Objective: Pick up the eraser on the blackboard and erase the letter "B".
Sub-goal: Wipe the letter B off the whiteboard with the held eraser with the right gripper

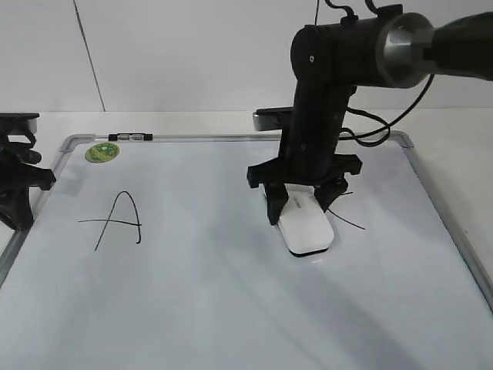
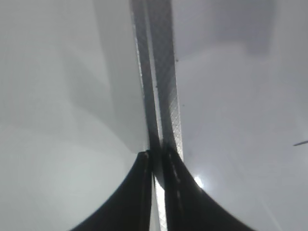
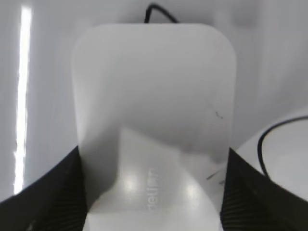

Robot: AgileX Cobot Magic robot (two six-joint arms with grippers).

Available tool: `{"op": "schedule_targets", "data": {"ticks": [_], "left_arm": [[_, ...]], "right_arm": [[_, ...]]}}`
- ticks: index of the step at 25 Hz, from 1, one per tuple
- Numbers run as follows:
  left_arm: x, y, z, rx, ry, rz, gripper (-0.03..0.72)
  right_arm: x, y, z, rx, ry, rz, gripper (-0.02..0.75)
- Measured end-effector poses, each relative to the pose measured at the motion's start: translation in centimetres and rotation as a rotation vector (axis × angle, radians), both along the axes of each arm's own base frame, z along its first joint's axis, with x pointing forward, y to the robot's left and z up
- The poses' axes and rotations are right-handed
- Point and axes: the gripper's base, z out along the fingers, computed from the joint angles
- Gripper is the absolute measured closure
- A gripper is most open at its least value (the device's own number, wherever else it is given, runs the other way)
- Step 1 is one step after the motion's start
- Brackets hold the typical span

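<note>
My right gripper stands nose-down over the middle-right of the board, its black fingers pressed against both long sides of the white rounded-rectangular plastic eraser, which lies flat on the writing surface. In my right wrist view the eraser fills the frame, small grey lettering at its 6 o'clock end, and a fingertip bears on each flank at 4 and 8 o'clock.

Thin black hand-drawn strokes, what shows of the letter "B", run out from under the eraser at about 3 o'clock; the rest of the letter is covered. The same marks appear in the wrist view as a curl at 12 o'clock and a curve at 4 o'clock.

The large white dry-erase board with its grey metal frame lies flat and glossy on a pale tabletop, a plain white wall behind it. At the board's 10 o'clock corner sit a round green sticker and, on the top rail, a small black-and-silver marker. A black hand-drawn "A" stands at the eraser's 9 o'clock, well apart.

My left gripper rests at the board's 9 o'clock edge; in its wrist view the fingers meet over the frame rail, holding nothing.
</note>
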Motion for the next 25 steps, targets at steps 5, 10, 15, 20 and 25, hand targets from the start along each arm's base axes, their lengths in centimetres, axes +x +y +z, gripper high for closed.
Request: {"op": "schedule_targets", "data": {"ticks": [5, 10, 15, 20, 25], "left_arm": [[0.0, 0.0, 0.0, 0.0, 0.002, 0.0, 0.669], [0.0, 0.0, 0.0, 0.0, 0.002, 0.0, 0.669], [0.0, 0.0, 0.0, 0.0, 0.002, 0.0, 0.669], [0.0, 0.0, 0.0, 0.0, 0.004, 0.001, 0.669], [0.0, 0.0, 0.0, 0.0, 0.004, 0.001, 0.669]], "right_arm": [[-2.3, -0.1, 0.3, -0.015, 0.037, 0.04, 0.218], [-6.2, 0.3, 1.7, -0.02, 0.066, 0.104, 0.218], [-9.0, -0.6, 2.3, -0.008, 0.051, 0.115, 0.218], [-9.6, -1.1, 0.4, 0.017, -0.012, 0.104, 0.218], [-9.7, -1.2, -0.2, 0.046, -0.077, 0.093, 0.218]]}}
